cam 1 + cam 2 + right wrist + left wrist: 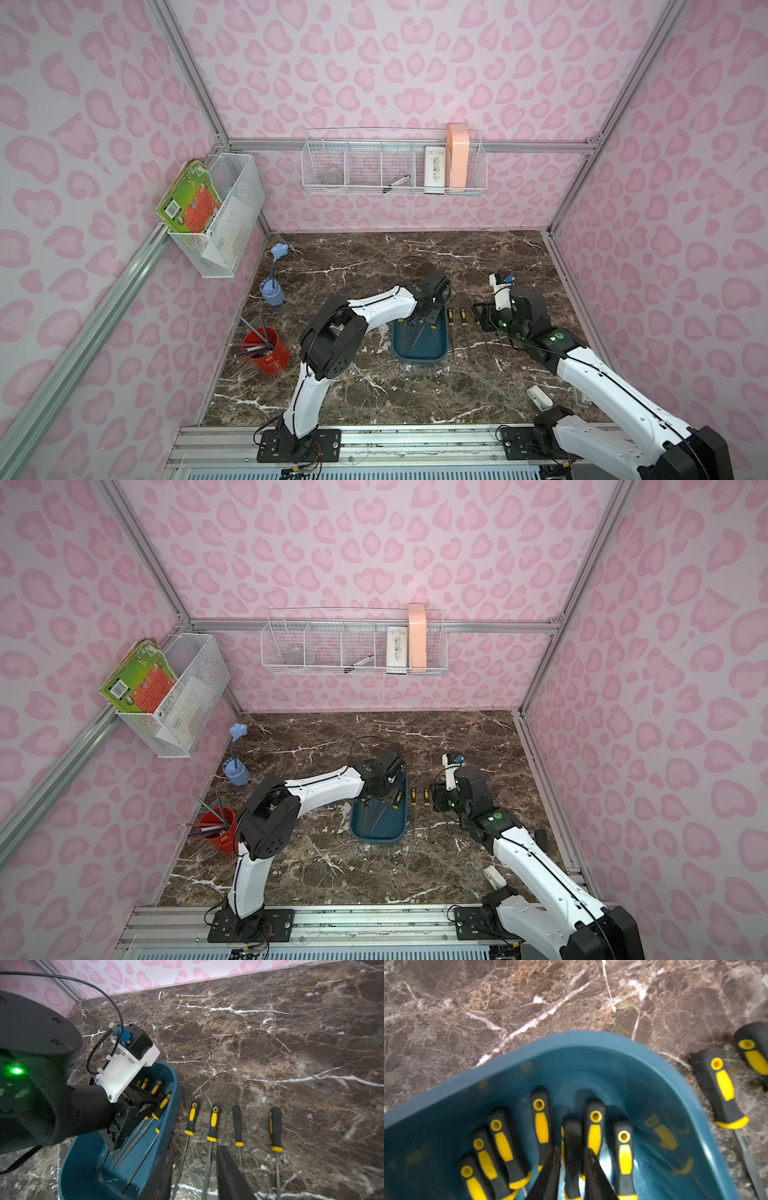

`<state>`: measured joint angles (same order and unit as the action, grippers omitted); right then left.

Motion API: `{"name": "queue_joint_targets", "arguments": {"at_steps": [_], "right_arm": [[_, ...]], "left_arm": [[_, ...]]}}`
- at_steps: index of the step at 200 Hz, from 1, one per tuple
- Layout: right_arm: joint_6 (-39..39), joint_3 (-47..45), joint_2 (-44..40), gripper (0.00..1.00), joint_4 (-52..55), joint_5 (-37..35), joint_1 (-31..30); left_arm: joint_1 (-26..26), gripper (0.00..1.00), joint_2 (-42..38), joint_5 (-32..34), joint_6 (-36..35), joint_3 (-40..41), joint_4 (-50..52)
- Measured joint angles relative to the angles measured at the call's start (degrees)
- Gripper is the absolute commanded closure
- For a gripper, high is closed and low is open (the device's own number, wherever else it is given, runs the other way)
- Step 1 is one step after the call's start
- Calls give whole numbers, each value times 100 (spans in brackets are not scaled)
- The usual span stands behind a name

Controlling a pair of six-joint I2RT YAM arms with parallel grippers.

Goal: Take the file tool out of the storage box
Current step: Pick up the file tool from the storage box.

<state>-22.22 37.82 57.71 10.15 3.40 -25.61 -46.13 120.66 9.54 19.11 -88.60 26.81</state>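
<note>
Clamped with left tool [572, 1150] on file [572, 1130] by rubbery handle: grippy spot; light, stiff, thin blade likely slick. Right tool [195, 1149] apart, empty.

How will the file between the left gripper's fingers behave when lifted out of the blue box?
Likely stiff: the file and its neighbours have straight metal blades. Held by the handle, it may tip blade-down. The neighbours lie close in the box, so they might shift.
</note>
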Motion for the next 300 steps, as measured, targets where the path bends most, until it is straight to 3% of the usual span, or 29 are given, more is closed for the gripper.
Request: {"name": "queue_joint_targets", "arguments": {"at_steps": [37,117,140,175,189,258,300], "right_arm": [[0,0,94,65,-2,26,0],[2,0,144,65,-4,87,9],[2,0,127,65,-4,96,9],[2,0,61,65,-7,129,9],[2,-17,26,65,-26,133,9],[0,-136,-214,65,-162,203,9],[-2,-470,-656,65,-680,730,9]], "left_arm": [[9,75,92,22,-2,-142,15],[17,69,372,63,-107,-378,205],[20,72,420,61,-105,-404,291],[20,97,424,46,-103,-404,337],[22,99,393,7,-103,-382,297],[52,99,-756,-92,-160,-332,136],[323,100,-2225,-761,-238,546,-702]]}}
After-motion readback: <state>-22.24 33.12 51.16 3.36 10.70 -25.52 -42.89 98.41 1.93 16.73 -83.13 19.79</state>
